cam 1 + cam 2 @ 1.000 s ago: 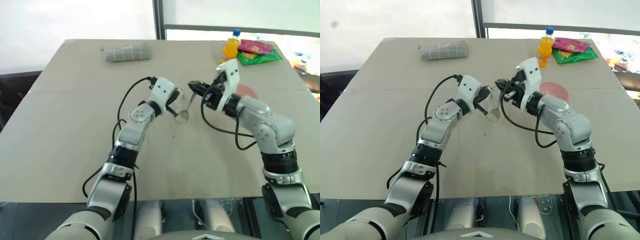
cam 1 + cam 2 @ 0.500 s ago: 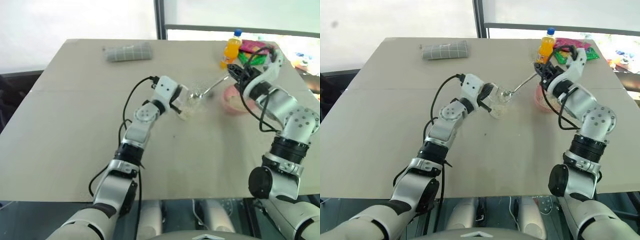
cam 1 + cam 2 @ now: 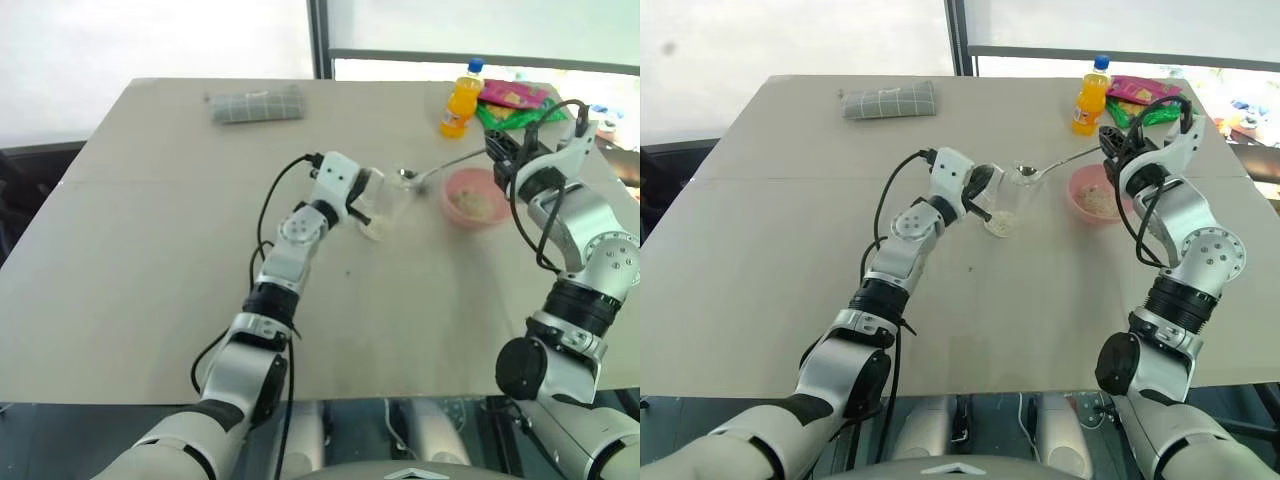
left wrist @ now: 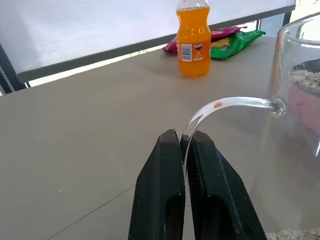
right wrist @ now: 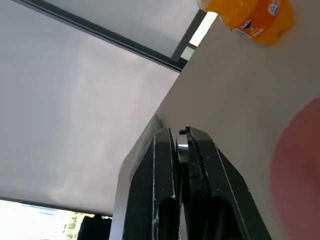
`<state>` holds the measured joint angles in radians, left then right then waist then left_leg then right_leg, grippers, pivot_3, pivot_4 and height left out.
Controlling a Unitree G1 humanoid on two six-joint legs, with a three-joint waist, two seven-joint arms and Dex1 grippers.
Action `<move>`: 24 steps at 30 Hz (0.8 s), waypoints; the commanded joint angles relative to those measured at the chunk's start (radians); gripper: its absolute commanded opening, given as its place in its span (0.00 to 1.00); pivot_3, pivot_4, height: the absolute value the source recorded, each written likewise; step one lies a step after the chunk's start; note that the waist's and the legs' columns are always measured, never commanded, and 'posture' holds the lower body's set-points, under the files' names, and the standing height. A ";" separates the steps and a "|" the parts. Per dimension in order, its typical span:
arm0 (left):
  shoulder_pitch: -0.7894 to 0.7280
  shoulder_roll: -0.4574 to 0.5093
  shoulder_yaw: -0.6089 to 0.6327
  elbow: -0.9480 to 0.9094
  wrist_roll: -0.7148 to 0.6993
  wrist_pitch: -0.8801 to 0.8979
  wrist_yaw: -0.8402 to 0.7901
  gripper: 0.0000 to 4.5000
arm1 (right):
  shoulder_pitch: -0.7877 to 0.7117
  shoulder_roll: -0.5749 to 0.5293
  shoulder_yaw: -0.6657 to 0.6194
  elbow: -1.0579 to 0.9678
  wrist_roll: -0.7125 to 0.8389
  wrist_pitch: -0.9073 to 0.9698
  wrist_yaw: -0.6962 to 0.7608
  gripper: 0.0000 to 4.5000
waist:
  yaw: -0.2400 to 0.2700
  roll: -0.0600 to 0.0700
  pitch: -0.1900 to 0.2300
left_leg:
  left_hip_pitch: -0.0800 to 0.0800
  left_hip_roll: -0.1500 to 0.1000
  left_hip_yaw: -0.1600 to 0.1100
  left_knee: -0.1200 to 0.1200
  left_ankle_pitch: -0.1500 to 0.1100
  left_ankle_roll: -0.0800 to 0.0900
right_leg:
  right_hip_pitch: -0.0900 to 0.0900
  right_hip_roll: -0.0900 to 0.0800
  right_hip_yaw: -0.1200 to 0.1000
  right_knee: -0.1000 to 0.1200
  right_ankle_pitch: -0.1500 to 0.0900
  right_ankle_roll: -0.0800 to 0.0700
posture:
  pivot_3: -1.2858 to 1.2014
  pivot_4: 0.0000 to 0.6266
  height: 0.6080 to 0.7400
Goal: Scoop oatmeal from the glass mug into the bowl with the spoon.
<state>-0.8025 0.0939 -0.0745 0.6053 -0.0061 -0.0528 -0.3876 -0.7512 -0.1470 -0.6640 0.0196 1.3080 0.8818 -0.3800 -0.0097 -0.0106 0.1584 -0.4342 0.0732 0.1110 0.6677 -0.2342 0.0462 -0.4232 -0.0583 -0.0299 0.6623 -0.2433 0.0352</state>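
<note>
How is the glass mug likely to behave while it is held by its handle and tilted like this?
The glass mug is probably rigid and fragile, being thin clear glass. The left gripper pinches only its slim curved handle, so it may swivel. It looks light, with few oatmeal flakes left inside.

One glass mug [image 3: 1006, 205], one bowl [image 3: 1095, 195], one spoon [image 3: 1052, 165], one orange bottle [image 3: 1090, 96], one folded cloth [image 3: 888, 100], two snack packets [image 3: 1145, 97].

— Where do the head's two eyes look from?
— High, forward and down over the whole beige table [image 3: 150, 260], to its far edge.
— And the wrist cameras?
— Very close. The left looks level along its black fingers [image 4: 160, 200] toward the far right corner, where the orange plastic drink bottle [image 4: 194, 44] stands; the right wrist view shares that bottle.
</note>
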 commanded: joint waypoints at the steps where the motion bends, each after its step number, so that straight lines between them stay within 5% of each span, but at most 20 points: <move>1: -0.026 -0.010 0.024 0.000 -0.024 -0.035 0.006 0.01 | 0.001 -0.019 -0.010 -0.018 0.049 -0.049 -0.002 0.00 | -0.001 0.000 0.000 | 0.000 0.000 0.000 0.000 0.000 0.000 | 0.000 0.000 0.000 0.000 0.000 0.000 | 0.52 0.24 1.00; 11: -0.045 -0.013 0.031 0.055 -0.023 -0.093 -0.018 0.01 | 0.045 -0.019 0.038 -0.058 0.088 -0.112 0.055 0.00 | -0.002 0.000 0.000 | 0.000 0.000 0.000 0.000 0.000 0.000 | 0.000 0.000 0.000 0.000 0.000 0.000 | 0.52 0.24 1.00; 24: -0.047 -0.016 0.025 0.086 -0.002 -0.176 -0.014 0.01 | 0.047 -0.033 0.044 -0.076 0.232 -0.186 -0.050 0.00 | -0.002 0.000 0.000 | 0.000 0.000 0.000 0.000 0.000 0.000 | 0.000 0.000 0.000 0.000 0.000 0.000 | 0.52 0.24 1.00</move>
<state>-0.8207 0.0823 -0.0491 0.7069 -0.0068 -0.1830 -0.4089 -0.6871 -0.1606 -0.6152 0.0031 1.4915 0.7138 -0.4243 -0.0113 -0.0106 0.1584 -0.4342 0.0732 0.1110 0.6674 -0.2344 0.0466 -0.4234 -0.0581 -0.0297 0.6619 -0.2433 0.0353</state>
